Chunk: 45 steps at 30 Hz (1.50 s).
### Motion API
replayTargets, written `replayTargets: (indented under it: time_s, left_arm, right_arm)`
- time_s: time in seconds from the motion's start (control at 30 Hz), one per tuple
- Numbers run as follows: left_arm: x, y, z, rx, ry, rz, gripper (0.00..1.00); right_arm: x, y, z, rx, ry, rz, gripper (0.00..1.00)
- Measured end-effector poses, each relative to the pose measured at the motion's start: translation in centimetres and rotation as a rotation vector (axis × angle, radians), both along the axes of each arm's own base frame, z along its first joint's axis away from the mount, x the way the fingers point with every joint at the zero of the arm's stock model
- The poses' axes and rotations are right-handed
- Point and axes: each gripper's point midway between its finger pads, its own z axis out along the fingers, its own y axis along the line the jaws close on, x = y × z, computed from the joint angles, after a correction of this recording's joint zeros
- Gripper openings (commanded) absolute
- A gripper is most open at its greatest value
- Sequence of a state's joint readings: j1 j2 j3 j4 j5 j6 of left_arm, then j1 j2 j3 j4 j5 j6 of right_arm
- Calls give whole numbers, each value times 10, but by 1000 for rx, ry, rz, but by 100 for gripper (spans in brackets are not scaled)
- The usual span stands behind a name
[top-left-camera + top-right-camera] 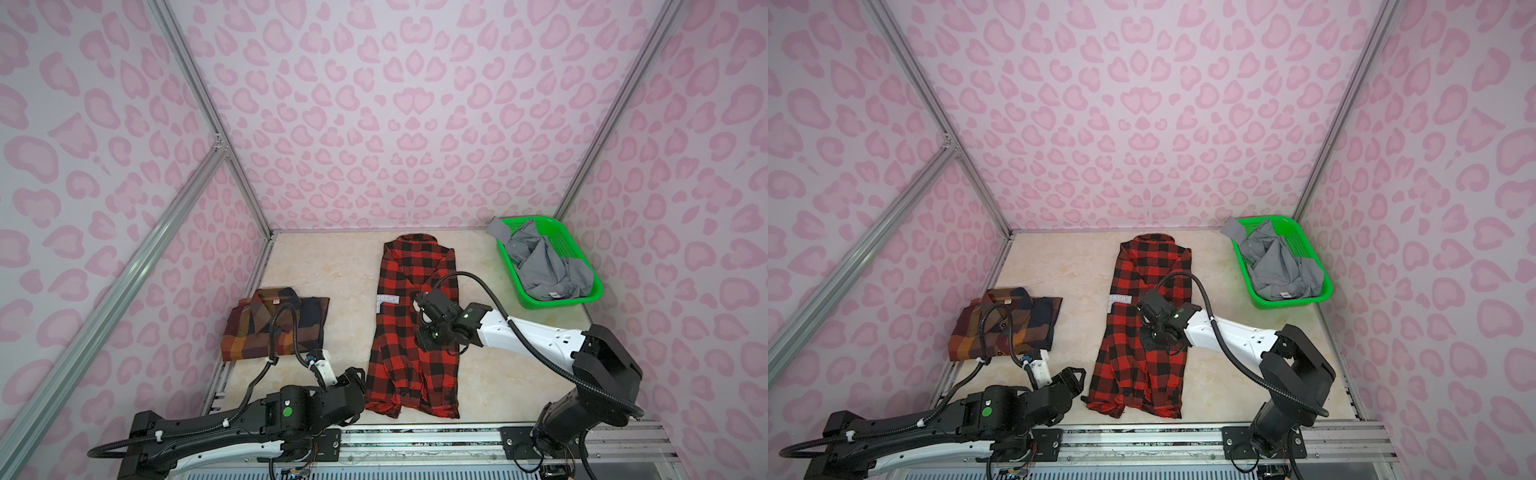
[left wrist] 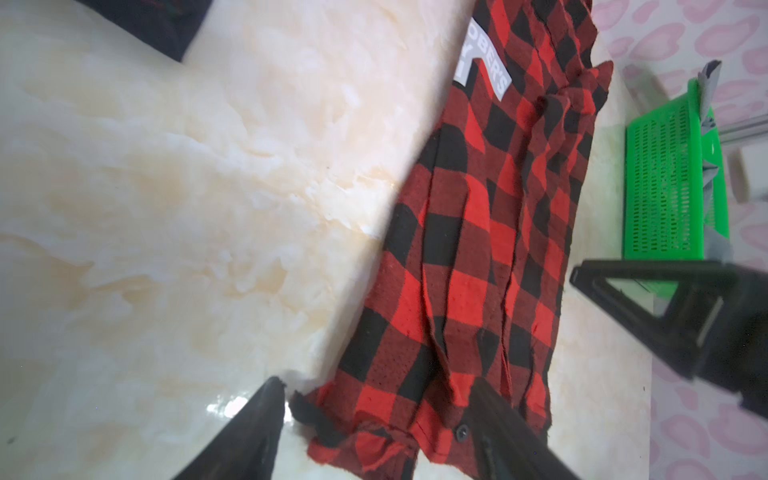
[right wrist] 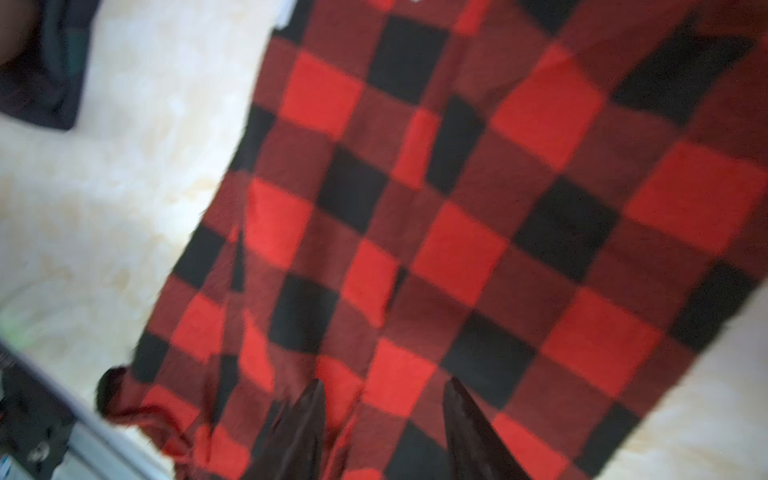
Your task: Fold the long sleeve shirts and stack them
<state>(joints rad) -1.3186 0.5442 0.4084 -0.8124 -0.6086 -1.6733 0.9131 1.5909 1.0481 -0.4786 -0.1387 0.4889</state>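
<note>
The red-and-black flannel (image 1: 399, 365) (image 1: 1133, 361) lies lengthwise in the middle of the table, sleeves folded in and its grey lettered label on the left side. My left gripper (image 1: 356, 379) (image 2: 376, 382) is open at the near left hem corner, one finger over the table and the other over the cloth (image 2: 478, 249). My right gripper (image 1: 426, 338) (image 3: 383, 383) hovers open over the flannel's middle (image 3: 457, 208), with nothing between its fingers. The plaid shirt (image 1: 245, 332) (image 1: 963, 336) lies folded at the left. The grey shirt (image 1: 548, 266) (image 1: 1283, 266) sits crumpled in a basket.
A green mesh basket (image 1: 557, 302) (image 1: 1291, 302) (image 2: 665, 187) stands at the back right corner. Pink-patterned walls close the table on three sides. A metal rail (image 1: 415, 440) runs along the front edge, under both arm bases.
</note>
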Motion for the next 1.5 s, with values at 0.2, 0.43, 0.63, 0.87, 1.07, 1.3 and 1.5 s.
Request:
replayTargets:
  time_s: [0.2,0.43,0.63,0.87,1.07,1.3,1.5]
  left_arm:
    - [0,7,-8,96,7,-24,71]
    - [4,-1,-9,232,31,-55,73]
    - [5,-2,-12,211,33,-53,73]
    - [4,4,-19,179,45,-39,73]
    - [3,4,-22,183,58,-36,73]
    - [4,-1,-23,180,64,-38,73]
    - [4,-8,-26,178,72,-54,73]
  right_arm:
    - [-58,31,-16,-1,29,120,47]
    - [-74,48,-39,-31,39,130,45]
    - [-84,61,-43,-32,26,148,45]
    - [-93,67,-54,-64,25,164,36]
    - [-89,61,-52,-93,8,145,12]
    - [-76,50,-7,-54,-73,122,3]
    - [-82,37,3,-45,-84,131,5]
